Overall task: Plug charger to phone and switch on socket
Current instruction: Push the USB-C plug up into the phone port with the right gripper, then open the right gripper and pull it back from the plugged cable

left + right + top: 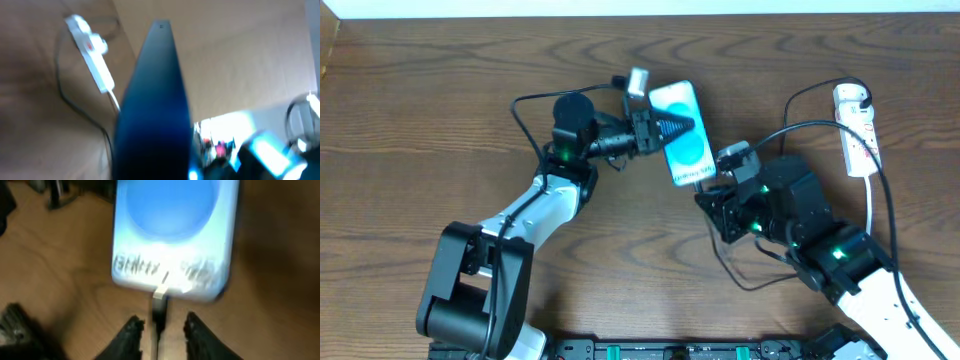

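Note:
The phone (682,140) is held tilted above the table's middle, its cyan screen up. My left gripper (672,127) is shut on its left side; in the left wrist view the phone (154,105) shows edge-on and dark. In the right wrist view the charger's connector tip (160,302) touches the middle of the bottom edge of the phone (175,230). My right gripper (162,332) is open, its fingers on either side of the cable and apart from it. The socket (855,130) lies at the far right, with the white adapter (861,98) at its top end.
The socket's thick white cord (873,215) runs toward the front right, past my right arm. Thin black cable loops lie on the wood below my right gripper (740,275). The socket also shows in the left wrist view (92,55).

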`<state>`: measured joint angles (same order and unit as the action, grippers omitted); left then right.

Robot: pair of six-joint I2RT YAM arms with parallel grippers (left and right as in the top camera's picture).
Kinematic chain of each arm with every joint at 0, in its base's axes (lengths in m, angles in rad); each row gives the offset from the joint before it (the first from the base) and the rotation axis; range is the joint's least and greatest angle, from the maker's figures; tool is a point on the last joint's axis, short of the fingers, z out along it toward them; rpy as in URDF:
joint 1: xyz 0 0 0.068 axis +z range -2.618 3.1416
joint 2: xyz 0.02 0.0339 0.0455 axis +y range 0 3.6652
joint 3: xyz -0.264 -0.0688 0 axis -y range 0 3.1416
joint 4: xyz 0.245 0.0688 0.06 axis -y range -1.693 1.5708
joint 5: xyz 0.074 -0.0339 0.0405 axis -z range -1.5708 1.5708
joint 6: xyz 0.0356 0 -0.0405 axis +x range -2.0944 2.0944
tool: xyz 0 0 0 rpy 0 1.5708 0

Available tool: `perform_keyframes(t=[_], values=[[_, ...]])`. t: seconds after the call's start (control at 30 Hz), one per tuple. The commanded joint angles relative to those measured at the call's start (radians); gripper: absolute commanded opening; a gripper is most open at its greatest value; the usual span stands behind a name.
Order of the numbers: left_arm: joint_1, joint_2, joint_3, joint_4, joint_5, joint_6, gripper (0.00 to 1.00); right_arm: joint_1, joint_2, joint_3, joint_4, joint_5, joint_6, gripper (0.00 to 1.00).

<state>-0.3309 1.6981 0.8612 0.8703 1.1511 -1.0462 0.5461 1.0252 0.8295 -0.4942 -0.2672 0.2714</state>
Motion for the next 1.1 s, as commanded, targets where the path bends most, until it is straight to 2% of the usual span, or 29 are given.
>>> perform_keyframes(t=[0.0,0.07,0.2,0.27,0.37,0.4,0.5,0.67,0.77,0.83,0.93,1.07], values=[[-0.019,-0.012,-0.003,0.008,0.109,0.159,0.07,-0.004,-0.105,0.04,-0.034,0.048,-0.012,0.53],[-0.019,-0.012,-0.003,0.008,0.095,0.204,0.07,-0.003,-0.187,0.04,-0.058,0.044,-0.019,0.66],[-0.019,-0.012,-0.002,0.042,0.079,0.204,0.07,-0.003,-0.33,0.04,-0.081,0.04,-0.018,0.7],[-0.019,-0.012,-0.002,0.06,0.063,0.191,0.07,-0.002,-0.377,0.04,-0.108,0.04,-0.018,0.79],[-0.019,-0.012,-0.002,0.059,-0.007,0.117,0.07,0.011,-0.381,0.034,-0.18,0.053,-0.018,0.89],[-0.019,-0.012,-0.002,0.06,-0.036,0.081,0.07,0.016,-0.37,0.026,-0.196,0.062,-0.018,0.99],[-0.019,-0.012,-0.002,0.059,-0.09,-0.013,0.07,0.032,-0.321,-0.016,-0.198,0.085,0.008,0.99],[-0.019,-0.012,-0.002,0.059,-0.108,-0.128,0.07,0.039,-0.218,-0.052,-0.154,0.164,0.073,0.81],[-0.019,-0.012,-0.002,0.059,-0.109,-0.15,0.07,0.039,-0.16,-0.052,-0.119,0.164,0.072,0.64],[-0.019,-0.012,-0.002,0.059,-0.109,-0.164,0.07,0.039,-0.117,-0.052,-0.09,0.164,0.072,0.61],[-0.019,-0.012,-0.003,0.055,-0.104,-0.164,0.07,0.039,-0.052,-0.052,-0.038,0.152,0.073,0.48],[-0.019,-0.012,-0.003,0.048,-0.079,-0.156,0.07,0.039,-0.004,-0.052,0.016,0.133,0.077,0.27]])
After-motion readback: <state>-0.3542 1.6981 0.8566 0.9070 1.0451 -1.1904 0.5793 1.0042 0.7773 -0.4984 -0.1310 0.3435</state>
